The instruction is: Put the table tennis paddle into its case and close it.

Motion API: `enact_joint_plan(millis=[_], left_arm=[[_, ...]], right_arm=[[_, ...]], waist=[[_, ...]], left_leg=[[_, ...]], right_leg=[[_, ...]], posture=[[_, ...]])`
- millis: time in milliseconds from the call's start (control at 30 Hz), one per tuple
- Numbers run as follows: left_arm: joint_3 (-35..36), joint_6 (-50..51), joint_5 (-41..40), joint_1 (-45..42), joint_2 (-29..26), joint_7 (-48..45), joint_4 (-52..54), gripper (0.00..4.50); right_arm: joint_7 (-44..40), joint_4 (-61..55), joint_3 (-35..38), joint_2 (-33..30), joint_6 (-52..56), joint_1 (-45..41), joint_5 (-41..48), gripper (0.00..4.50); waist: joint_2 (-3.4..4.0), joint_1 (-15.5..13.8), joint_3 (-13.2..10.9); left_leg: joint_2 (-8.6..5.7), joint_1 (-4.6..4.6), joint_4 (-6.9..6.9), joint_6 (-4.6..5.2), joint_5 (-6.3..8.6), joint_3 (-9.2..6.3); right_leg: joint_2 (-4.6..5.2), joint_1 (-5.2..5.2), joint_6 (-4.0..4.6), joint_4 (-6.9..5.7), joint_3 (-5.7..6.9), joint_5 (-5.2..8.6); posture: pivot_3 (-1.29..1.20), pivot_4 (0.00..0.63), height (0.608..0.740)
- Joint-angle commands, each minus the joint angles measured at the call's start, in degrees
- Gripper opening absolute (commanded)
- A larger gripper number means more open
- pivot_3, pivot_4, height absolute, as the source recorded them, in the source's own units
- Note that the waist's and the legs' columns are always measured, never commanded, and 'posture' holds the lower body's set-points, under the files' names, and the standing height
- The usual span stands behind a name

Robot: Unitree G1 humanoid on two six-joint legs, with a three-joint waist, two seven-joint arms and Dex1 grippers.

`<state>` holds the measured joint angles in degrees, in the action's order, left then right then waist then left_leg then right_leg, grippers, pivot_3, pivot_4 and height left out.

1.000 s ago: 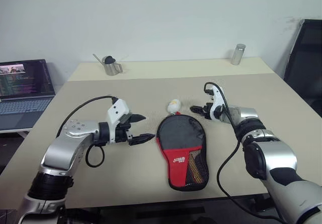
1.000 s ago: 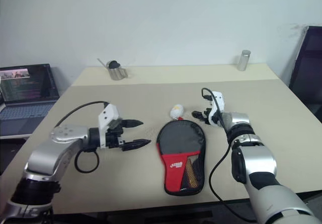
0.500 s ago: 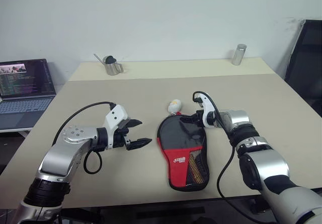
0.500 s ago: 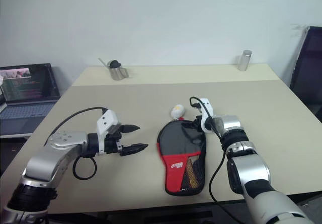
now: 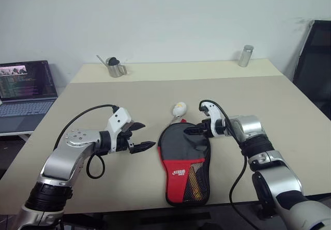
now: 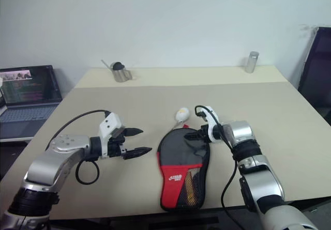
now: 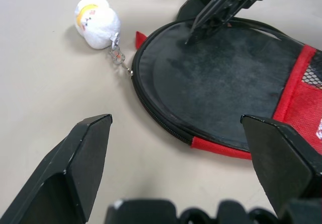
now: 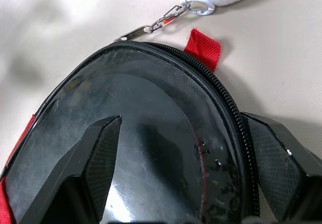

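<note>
Two grippers work over one table (image 5: pixel 289 106). The right gripper (image 5: pixel 190 130) has its fingers spread, one on the case's (image 5: pixel 183 160) dark round end and one past its far rim; they pinch nothing. The left gripper (image 5: pixel 143 136) hangs with fingers wide apart just left of the case, touching nothing, with a strip of bare tabletop between.

One case lies flat near the front edge, its red end towards that edge and its zip run round the rim in the right wrist view. The paddle cannot be made out apart from the case. One small white plush charm (image 5: pixel 179 108) lies just beyond the round end, chained to the zip pull.

Wide open tabletop stretches right and back. At the far edge stand one metal cup (image 5: pixel 116 67) and one metal cylinder (image 5: pixel 245 56), well apart. One laptop (image 5: pixel 26 88) sits off to the left.
</note>
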<state>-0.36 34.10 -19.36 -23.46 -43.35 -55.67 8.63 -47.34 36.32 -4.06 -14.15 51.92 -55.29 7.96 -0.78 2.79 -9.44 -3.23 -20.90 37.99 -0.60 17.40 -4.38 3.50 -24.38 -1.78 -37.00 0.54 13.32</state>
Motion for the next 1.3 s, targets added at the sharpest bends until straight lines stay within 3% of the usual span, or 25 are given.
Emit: enact_joint_plan(millis=[33,333,567,867,1067,1300], left_arm=[[-0.4,-2.1,0.6,-2.5,1.4,1.2,-0.2,4.50],[-3.9,-0.4,-2.6,-9.1,10.8,1.3,-1.6,4.50],[-11.6,-5.9,6.3,-10.6,18.3,7.5,-12.5,4.50],[-13.4,-9.7,10.7,-10.3,23.3,10.3,-20.0,4.50],[-13.7,-8.8,11.5,-9.2,23.6,10.6,-18.3,4.50],[-13.5,-6.6,11.6,-7.0,23.1,10.9,-14.0,4.50]], right_arm=[[0.7,0.1,-0.2,0.3,0.4,0.7,0.9,3.98],[-2.8,-0.9,3.8,-3.9,0.0,-5.1,5.0,3.98],[-1.0,3.1,7.2,-4.9,-2.2,-9.8,7.2,3.98],[14.8,20.4,12.0,5.4,-16.0,-16.0,6.2,3.98],[27.4,30.4,13.1,10.8,-26.6,-17.8,4.2,3.98],[35.2,35.1,14.9,13.4,-32.1,-18.3,3.8,3.98]], waist=[[0.00,-0.1,0.0],[-0.02,-0.5,0.0],[-0.02,-0.6,0.0],[-0.02,-0.5,0.0],[-0.01,-0.6,0.0],[0.00,-0.4,0.0]], left_leg=[[0.00,0.00,0.00,0.00,0.00,0.00],[-0.03,-0.02,0.09,-0.01,-0.01,0.02],[-0.03,-0.01,0.09,-0.01,-0.01,0.03],[-0.02,-0.02,0.09,-0.03,-0.02,0.06],[-0.07,-0.02,0.09,-0.03,-0.03,0.05],[-0.07,-0.02,0.10,-0.04,-0.03,0.05]], right_leg=[[0.00,0.00,0.00,0.00,0.00,0.00],[0.01,0.00,-0.01,-0.07,0.00,-0.01],[0.00,0.00,-0.01,-0.08,0.00,-0.01],[0.03,-0.05,-0.01,-0.12,-0.04,-0.01],[0.08,-0.05,-0.01,-0.11,-0.04,-0.01],[0.08,-0.05,-0.01,-0.12,-0.04,-0.01]], posture=[[0.00,0.150,0.740],[0.00,0.150,0.740],[0.00,0.150,0.740],[0.00,0.150,0.740],[0.00,0.150,0.740],[0.00,0.150,0.740]])
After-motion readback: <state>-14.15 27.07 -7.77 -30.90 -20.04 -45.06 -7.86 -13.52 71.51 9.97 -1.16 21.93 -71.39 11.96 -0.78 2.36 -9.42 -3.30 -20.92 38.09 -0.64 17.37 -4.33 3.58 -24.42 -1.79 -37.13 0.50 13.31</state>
